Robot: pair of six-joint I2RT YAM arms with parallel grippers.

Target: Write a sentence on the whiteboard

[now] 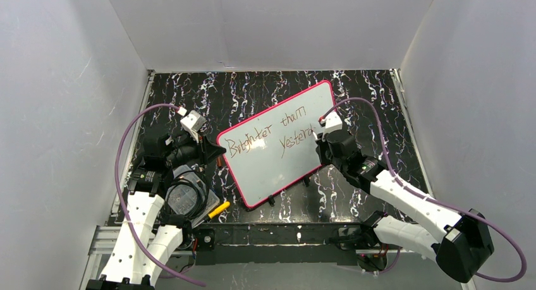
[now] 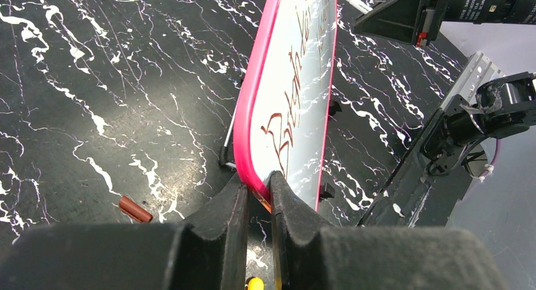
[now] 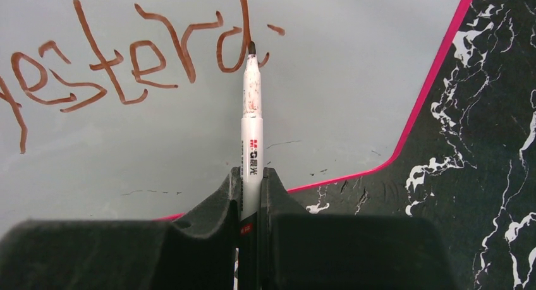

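From where I stood there were two arms at work and one whiteboard (image 1: 278, 170) between them, lying askew in the middle of the black marbled desk (image 1: 373, 107), its pink-red frame slanting from the near left up to the far right. The left end effector (image 2: 259, 186) was closed on the board's left corner, one finger on each side of the frame, pinching it. The right end effector (image 3: 251, 176) was clamped around a single white marker (image 3: 251, 107), the barrel standing straight out between the fingers. Its dark tip was set on the glossy face just right of the last letter.

The sentence (image 1: 256, 140) ran in two lines of reddish-brown script: "Brighter than" along the far edge, and below it, further right, a second line that read only as far as "Yesterd" (with one short stray dash a little past the d). The lower half of the board was bare.

Two loose bits lay on the desk near the left arm: one small reddish-brown cap (image 2: 135, 209) just left of the gripped corner, and one yellow-ended stick (image 1: 219, 209) closer to the arm's base.
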